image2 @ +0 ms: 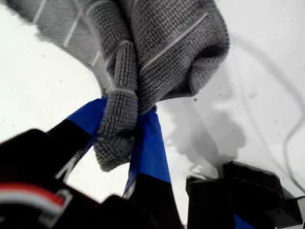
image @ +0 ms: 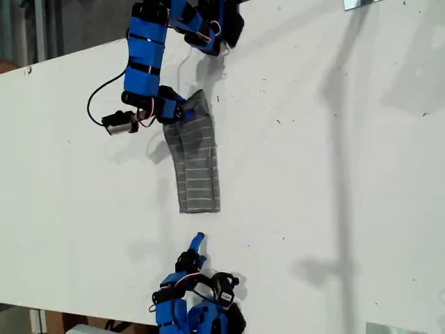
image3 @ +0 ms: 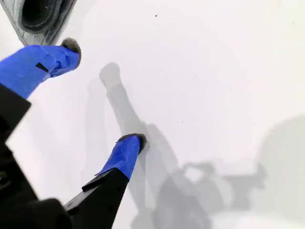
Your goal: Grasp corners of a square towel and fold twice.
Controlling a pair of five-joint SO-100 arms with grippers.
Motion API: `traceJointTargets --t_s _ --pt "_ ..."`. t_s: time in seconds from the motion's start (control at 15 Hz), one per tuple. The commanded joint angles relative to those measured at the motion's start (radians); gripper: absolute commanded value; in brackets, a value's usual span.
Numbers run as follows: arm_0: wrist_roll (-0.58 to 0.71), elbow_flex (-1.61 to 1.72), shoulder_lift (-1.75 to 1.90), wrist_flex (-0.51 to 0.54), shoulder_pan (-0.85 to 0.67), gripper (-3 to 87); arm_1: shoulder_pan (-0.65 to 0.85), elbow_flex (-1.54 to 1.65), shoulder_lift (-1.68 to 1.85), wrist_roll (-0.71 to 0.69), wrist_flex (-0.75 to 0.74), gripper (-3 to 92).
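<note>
The grey striped towel [image: 197,167] lies folded into a narrow strip on the white table [image: 327,174]. My first gripper [image: 185,110] [image2: 126,110] is shut on the bunched, hemmed end of the towel [image2: 167,43] at the strip's far end, which is lifted a little. A hemmed corner [image2: 116,143] hangs between the blue fingers [image2: 150,143]. My second gripper [image: 194,250] [image3: 103,94] stands open just off the strip's near end, touching nothing. The near end of the towel [image3: 39,18] shows beyond one fingertip [image3: 70,48].
A black cable [image: 97,97] loops beside the first arm, over the table toward the exterior view's left. The table's edge [image: 62,61] runs diagonally across the exterior view's upper left. The bases of both arms [image: 208,316] stand at the top and bottom of the exterior view.
</note>
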Motion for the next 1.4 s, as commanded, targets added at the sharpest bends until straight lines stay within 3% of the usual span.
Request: traceJointTargets --t_s 0.0,0.33,0.67,0.8,0.93,1.07,1.33 --pt "-0.005 -0.005 0.012 -0.015 -0.020 34.5 -0.055 -0.204 0.055 -0.058 0.017 -0.1" --pt "-0.008 0.002 0.015 -0.018 -0.012 34.6 0.002 -0.503 -0.115 -0.176 -0.083 -0.1" --pt "0.000 0.002 0.015 -0.020 -0.014 34.7 -0.040 -0.568 -0.210 -0.311 -0.327 -0.1" --pt "0.002 0.002 0.015 -0.020 -0.015 34.9 -0.103 -0.670 -0.287 -0.394 -0.373 35.6" --pt "-0.002 0.002 0.014 -0.020 -0.017 34.9 -0.140 -0.703 -0.288 -0.436 -0.428 38.6" --pt "-0.002 0.002 0.014 -0.020 -0.017 35.0 -0.118 -0.726 -0.284 -0.422 -0.370 39.3" --pt "-0.002 0.002 0.014 -0.020 -0.017 35.0 -0.002 -0.416 -0.103 -0.262 -0.336 39.1"
